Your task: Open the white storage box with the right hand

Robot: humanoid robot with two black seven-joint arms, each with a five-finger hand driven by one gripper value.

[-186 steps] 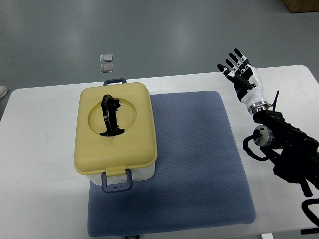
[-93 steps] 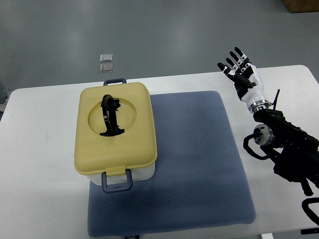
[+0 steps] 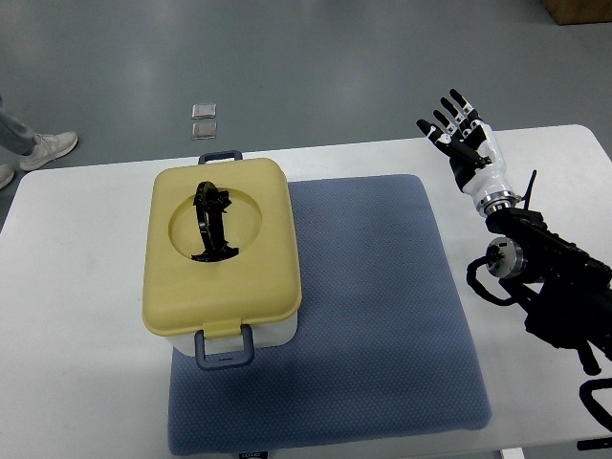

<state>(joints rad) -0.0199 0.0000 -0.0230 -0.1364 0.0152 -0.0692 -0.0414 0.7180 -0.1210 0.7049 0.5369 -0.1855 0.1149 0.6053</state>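
The storage box (image 3: 222, 256) has a white body under a closed pale yellow lid. A black handle (image 3: 212, 222) lies folded in the lid's round recess. Blue-grey latches sit at its near end (image 3: 226, 348) and far end (image 3: 220, 156). It stands on the left part of a blue mat (image 3: 373, 316). My right hand (image 3: 459, 132) hovers over the table's far right, well clear of the box, fingers spread and holding nothing. Its black arm (image 3: 550, 287) comes in from the right edge. No left arm shows.
The white table (image 3: 76, 316) carries the mat. Two small clear squares (image 3: 204, 120) lie on the grey floor beyond the table. A person's leg and shoe (image 3: 38, 143) show at the far left edge. A brown box corner (image 3: 579, 10) is at top right.
A person's leg and shoe have stepped into view at the far left. My right hand has barely shifted; the box is unchanged.
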